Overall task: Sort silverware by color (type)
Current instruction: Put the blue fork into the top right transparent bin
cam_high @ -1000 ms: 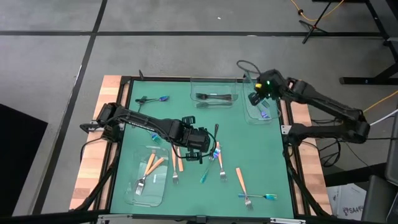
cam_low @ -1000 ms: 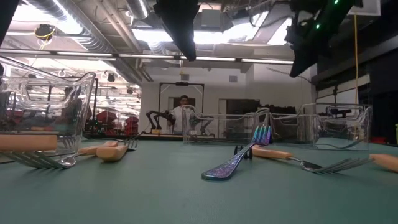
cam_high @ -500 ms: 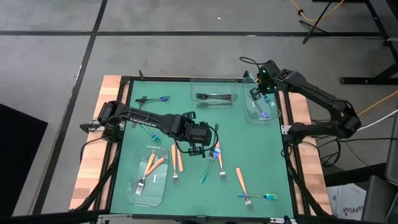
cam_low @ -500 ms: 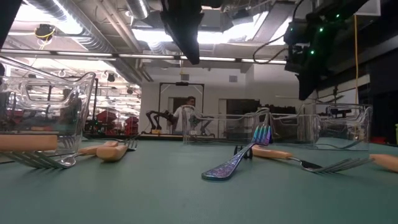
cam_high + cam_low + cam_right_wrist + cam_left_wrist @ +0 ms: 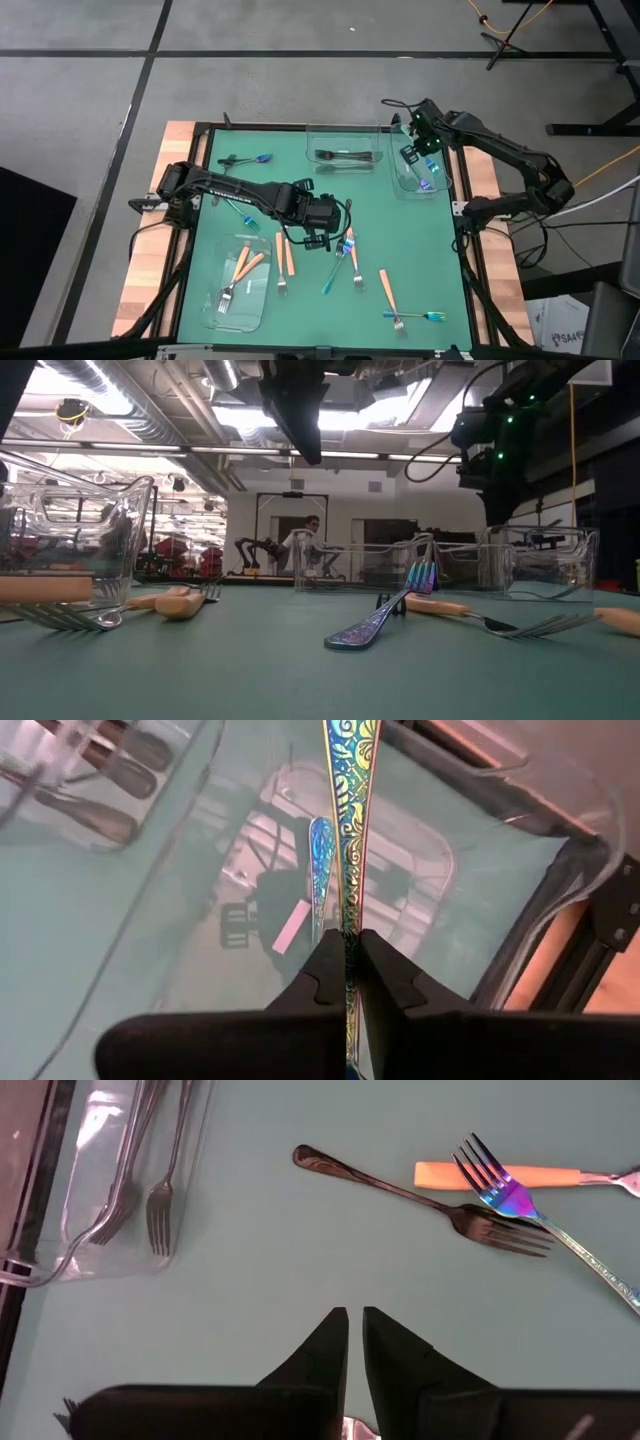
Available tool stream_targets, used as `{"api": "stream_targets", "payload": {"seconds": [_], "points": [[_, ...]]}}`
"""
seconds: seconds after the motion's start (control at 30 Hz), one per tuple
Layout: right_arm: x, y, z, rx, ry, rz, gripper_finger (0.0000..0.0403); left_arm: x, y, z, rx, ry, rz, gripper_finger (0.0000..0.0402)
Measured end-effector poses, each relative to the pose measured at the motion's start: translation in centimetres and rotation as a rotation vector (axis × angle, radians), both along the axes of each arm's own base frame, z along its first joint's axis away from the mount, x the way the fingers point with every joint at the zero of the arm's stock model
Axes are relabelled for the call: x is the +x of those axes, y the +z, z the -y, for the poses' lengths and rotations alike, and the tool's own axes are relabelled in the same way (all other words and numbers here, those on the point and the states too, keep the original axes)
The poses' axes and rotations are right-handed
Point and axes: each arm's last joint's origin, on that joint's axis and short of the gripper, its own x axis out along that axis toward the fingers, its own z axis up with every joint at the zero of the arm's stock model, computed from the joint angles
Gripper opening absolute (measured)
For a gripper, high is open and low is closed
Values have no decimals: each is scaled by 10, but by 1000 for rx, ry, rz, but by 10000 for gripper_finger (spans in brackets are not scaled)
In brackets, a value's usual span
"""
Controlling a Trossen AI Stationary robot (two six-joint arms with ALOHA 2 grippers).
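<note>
- right tool (image 5: 346, 965) is pinched on an iridescent fork handle (image 5: 350, 780) with embossed scrollwork, hanging over the clear right tray (image 5: 412, 178) at the desk's far right corner; the high view only gives a blue speck there
- another iridescent piece (image 5: 318, 870) lies in that tray, probably a handle, the plastic glare makes it hard to tell
- left tool (image 5: 354, 1328) hovers mid-desk, fingers nearly together, gripping nothing
- its wrist view shows a black fork (image 5: 420, 1198) crossing a rainbow-tined fork (image 5: 530, 1215) and an orange-handled piece (image 5: 500, 1176)
- black forks (image 5: 343, 156) sit in the far tray (image 5: 345, 131)
</note>
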Motion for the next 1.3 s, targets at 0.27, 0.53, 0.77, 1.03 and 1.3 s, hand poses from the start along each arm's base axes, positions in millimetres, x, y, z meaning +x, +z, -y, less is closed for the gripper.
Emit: {"api": "stream_targets", "payload": {"seconds": [0.27, 0.53, 0.77, 1.03, 1.3], "points": [[6, -15, 7, 57, -1, -50, 2, 0, 0, 0, -8, 18, 7, 30], [12, -33, 14, 116, -5, -101, 2, 0, 0, 0, -16, 39, 14, 30], [17, -47, 19, 161, -7, -140, 2, 0, 0, 0, -16, 38, 14, 30], [20, -61, 22, 202, -7, -176, 2, 0, 0, 0, -16, 39, 14, 30], [22, -67, 24, 217, -8, -191, 5, 0, 0, 0, -16, 38, 14, 30]]}}
